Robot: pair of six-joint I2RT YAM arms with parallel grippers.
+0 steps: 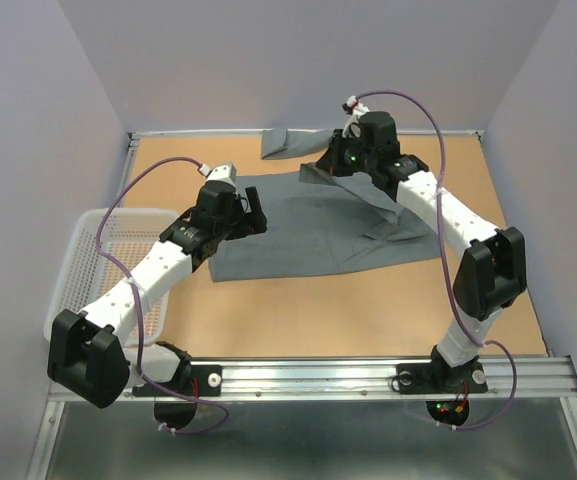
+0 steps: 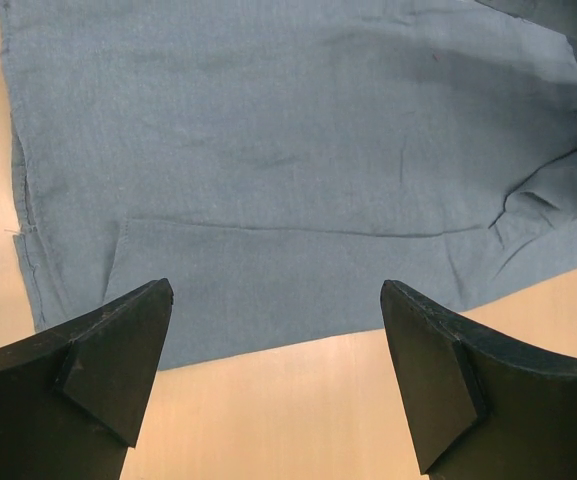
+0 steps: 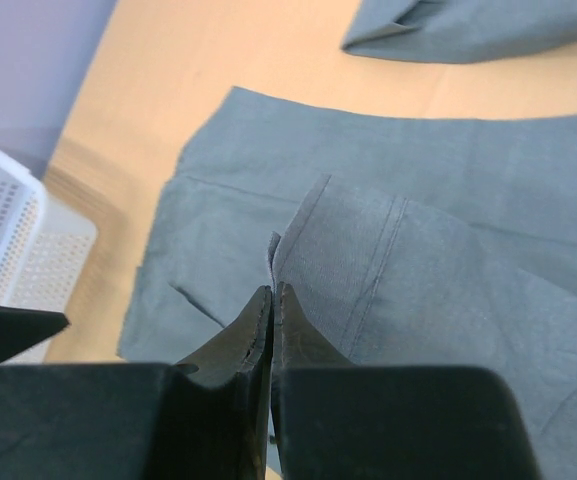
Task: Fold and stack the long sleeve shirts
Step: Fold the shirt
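One grey long sleeve shirt (image 1: 308, 230) lies spread across the middle of the wooden table, partly folded, with creases at its right side. My right gripper (image 1: 334, 160) is at the shirt's far edge, shut on a stitched cloth edge (image 3: 298, 225) that it holds raised off the table. In the right wrist view the gripper (image 3: 273, 290) has its jaws pressed together on that hem, and the shirt (image 3: 448, 290) spreads below. My left gripper (image 1: 254, 214) hangs open over the shirt's left part. In the left wrist view this gripper (image 2: 278, 290) has nothing between its wide-apart fingers, above the shirt's (image 2: 288, 150) edge.
A white mesh basket (image 1: 118, 250) stands at the table's left edge and also shows in the right wrist view (image 3: 8, 230). A separate-looking grey cloth piece (image 1: 288, 142) lies by the back wall; I cannot tell whether it joins the shirt. Bare wood (image 1: 368, 310) runs along the front.
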